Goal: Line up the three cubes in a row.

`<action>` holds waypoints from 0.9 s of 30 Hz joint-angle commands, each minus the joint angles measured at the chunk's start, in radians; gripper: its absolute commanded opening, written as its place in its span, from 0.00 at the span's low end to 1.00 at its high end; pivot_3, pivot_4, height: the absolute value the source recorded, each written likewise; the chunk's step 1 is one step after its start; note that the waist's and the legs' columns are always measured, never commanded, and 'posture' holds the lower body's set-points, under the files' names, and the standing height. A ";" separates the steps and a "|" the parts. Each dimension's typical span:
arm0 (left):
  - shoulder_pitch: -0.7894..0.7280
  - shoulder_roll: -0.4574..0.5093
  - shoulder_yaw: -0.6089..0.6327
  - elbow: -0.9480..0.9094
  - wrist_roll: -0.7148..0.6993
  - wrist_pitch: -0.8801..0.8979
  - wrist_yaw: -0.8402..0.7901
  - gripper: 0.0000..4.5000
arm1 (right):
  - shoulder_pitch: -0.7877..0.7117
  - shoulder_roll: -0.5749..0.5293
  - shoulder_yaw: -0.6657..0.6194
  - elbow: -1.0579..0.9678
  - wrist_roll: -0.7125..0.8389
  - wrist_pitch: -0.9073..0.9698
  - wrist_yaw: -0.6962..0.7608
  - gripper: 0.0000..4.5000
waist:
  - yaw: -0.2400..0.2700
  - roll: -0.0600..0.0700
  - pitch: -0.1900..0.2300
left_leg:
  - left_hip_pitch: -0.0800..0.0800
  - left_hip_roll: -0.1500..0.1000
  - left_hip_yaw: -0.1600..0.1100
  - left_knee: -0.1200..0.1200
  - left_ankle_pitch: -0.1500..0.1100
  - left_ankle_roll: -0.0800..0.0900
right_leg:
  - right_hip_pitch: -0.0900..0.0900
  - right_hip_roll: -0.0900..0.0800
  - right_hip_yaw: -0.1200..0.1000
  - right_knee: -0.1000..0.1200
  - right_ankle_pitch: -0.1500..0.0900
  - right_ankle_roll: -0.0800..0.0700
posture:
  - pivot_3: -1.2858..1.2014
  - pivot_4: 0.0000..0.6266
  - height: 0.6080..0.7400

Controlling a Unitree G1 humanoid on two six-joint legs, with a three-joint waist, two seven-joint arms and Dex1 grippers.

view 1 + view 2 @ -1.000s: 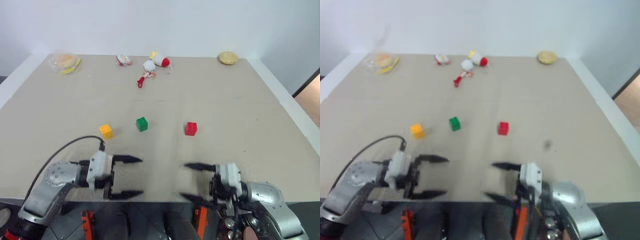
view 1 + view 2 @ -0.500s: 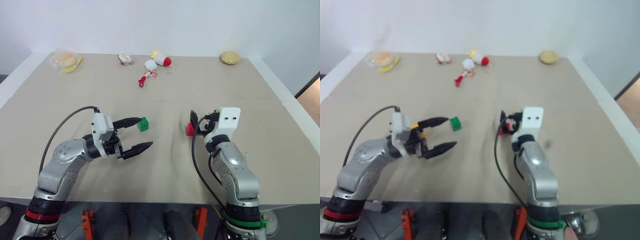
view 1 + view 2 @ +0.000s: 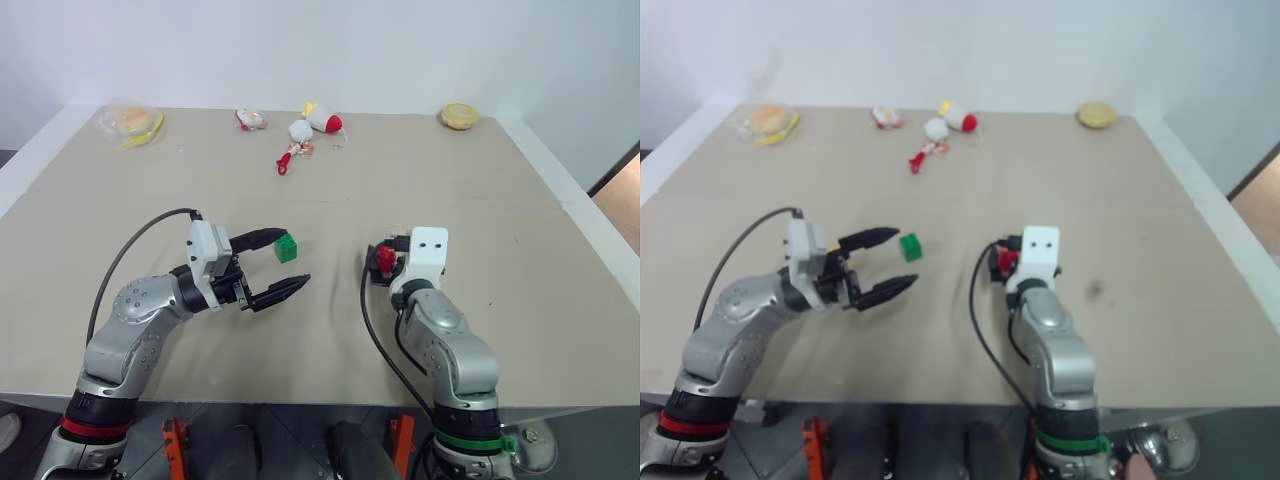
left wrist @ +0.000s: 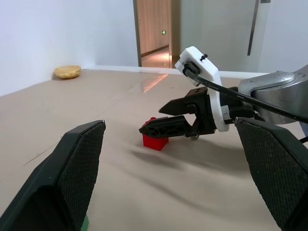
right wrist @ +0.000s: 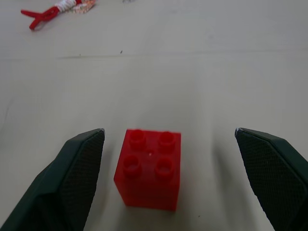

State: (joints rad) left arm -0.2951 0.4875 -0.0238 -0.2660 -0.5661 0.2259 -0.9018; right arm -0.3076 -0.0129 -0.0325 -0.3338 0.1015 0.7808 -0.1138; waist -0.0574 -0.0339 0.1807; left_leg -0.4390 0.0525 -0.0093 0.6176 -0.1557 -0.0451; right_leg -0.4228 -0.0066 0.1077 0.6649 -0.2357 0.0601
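L tool has come up over the tabletop w/ jaws wide beside green cube at frame centre-left, yellow cube hidden, while R tool, also wide & empty, has swung fwd to bracket red cube centre-right, so grasp looks next.

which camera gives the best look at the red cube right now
The right wrist view: the red cube sits close up between the right gripper's open fingers, its four studs plain. The left wrist view shows it from the side, beside those fingers. In both eye views it is small and partly hidden by the right gripper.
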 commanded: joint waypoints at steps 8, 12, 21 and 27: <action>-0.021 -0.015 0.014 -0.009 0.017 -0.011 0.002 1.00 | -0.040 0.036 -0.011 0.066 -0.013 -0.024 -0.009 0.66 | 0.000 0.000 0.000 | 0.000 0.000 0.000 0.000 0.000 0.000 | 0.000 0.000 0.000 0.000 0.000 0.000 | 0.52 0.24 0.97; -0.021 -0.017 0.015 -0.004 0.016 -0.009 0.001 1.00 | -0.042 0.035 -0.009 0.062 -0.014 -0.043 -0.002 0.36 | 0.000 0.000 0.000 | 0.000 0.000 0.000 0.000 0.000 0.000 | 0.000 0.000 0.000 0.000 0.000 0.000 | 0.52 0.24 0.97; -0.015 0.020 0.009 0.021 -0.044 0.006 -0.152 1.00 | 0.041 -0.331 0.021 -0.056 0.226 -0.169 0.639 0.28 | 0.000 0.000 0.000 | 0.000 0.000 0.000 0.000 0.000 0.000 | 0.001 0.000 0.000 0.000 -0.001 0.001 | 0.52 0.24 0.97; -0.018 0.083 -0.018 0.078 -0.003 -0.051 -0.306 1.00 | 0.046 -0.652 0.031 0.088 0.346 -0.323 1.170 0.28 | -0.002 0.000 0.000 | 0.001 0.000 0.000 0.000 -0.001 0.001 | 0.001 0.001 0.000 -0.001 -0.001 0.000 | 0.52 0.24 0.97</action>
State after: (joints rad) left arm -0.3054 0.5466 -0.0431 -0.1923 -0.5781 0.2038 -1.1628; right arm -0.2479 -0.6214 -0.0033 -0.2917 0.4328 0.5229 0.9092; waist -0.0592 -0.0335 0.1811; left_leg -0.4374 0.0527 -0.0093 0.6175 -0.1563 -0.0442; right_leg -0.4216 -0.0061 0.1075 0.6643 -0.2370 0.0600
